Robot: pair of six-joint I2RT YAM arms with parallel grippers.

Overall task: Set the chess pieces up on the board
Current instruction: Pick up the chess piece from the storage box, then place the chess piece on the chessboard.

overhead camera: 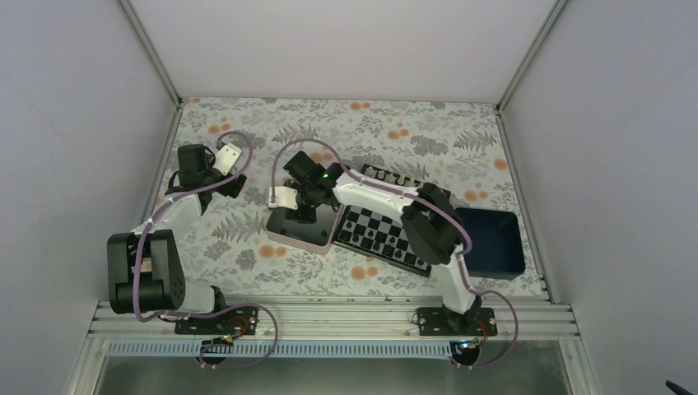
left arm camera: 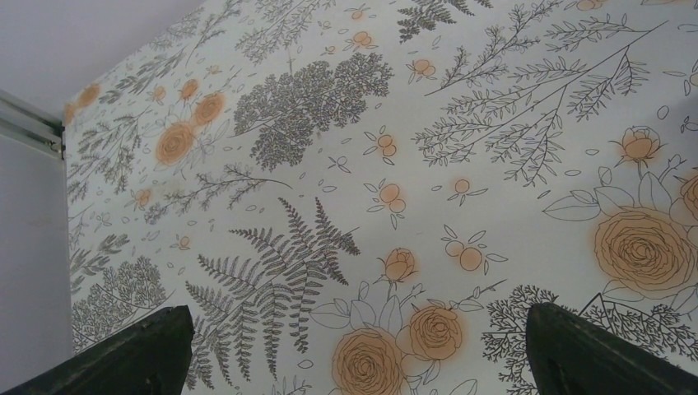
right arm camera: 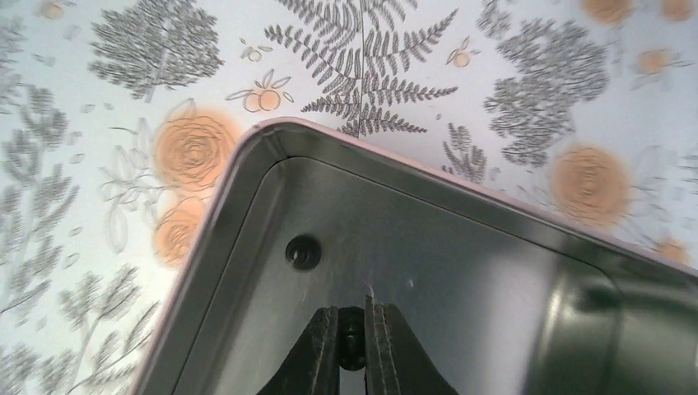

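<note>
The board [overhead camera: 387, 226] lies tilted right of the table's middle, with several tiny white chess pieces [overhead camera: 393, 178] along its far edge and a few black ones on its squares. My right gripper [right arm camera: 352, 317] hangs inside the silver tin [right arm camera: 461, 271] and is shut on a small black chess piece [right arm camera: 352, 336]. Two more black chess pieces lie on the tin's floor near its corners. In the top view the right gripper [overhead camera: 306, 212] is over the tin [overhead camera: 288, 236]. My left gripper [left arm camera: 354, 346] is open and empty above bare floral cloth at the far left [overhead camera: 226, 183].
A dark blue tray [overhead camera: 491, 241] sits right of the board near the right wall. The tin has a raised pinkish rim [right arm camera: 247, 156]. White enclosure walls surround the floral tablecloth [left arm camera: 346, 164].
</note>
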